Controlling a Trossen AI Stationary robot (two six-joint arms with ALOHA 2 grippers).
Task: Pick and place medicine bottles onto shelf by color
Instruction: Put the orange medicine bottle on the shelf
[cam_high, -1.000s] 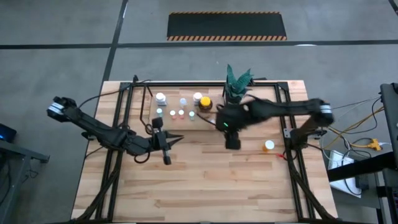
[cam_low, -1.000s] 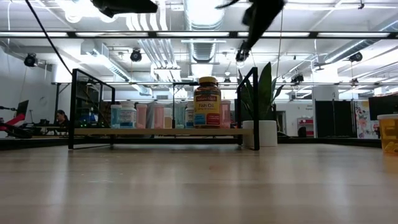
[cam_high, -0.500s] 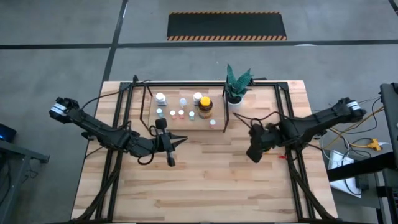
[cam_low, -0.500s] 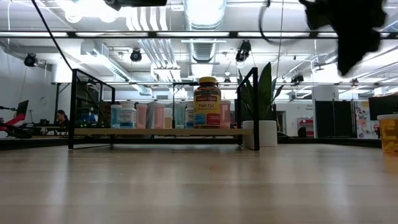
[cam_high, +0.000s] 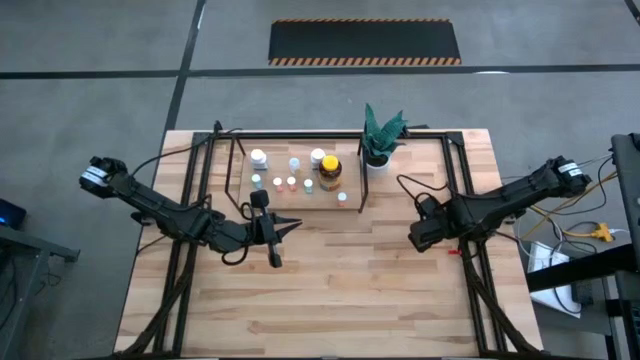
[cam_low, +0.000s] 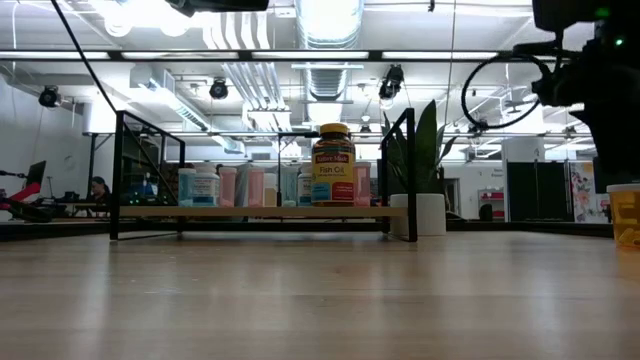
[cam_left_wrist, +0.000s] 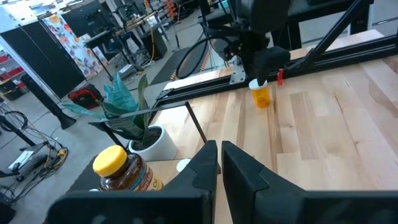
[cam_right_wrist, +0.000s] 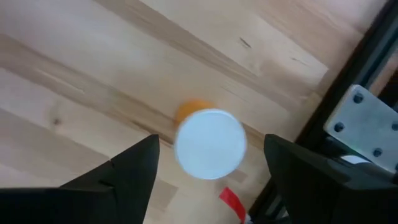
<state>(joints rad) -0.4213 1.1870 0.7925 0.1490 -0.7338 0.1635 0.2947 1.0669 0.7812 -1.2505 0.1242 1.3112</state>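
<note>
Now the right end effector, fingers spread wide and empty, hangs over the orange bottle at the surface's three o'clock; it should descend straight, then close below the white cap.

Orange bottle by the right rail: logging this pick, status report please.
Right gripper open, hanging right above the orange bottle, not touching. Left gripper shut, empty, idle near the shelf. Nothing in the way.

orange bottle cut by low view's edge, shelf bottles' colours tiny
</note>
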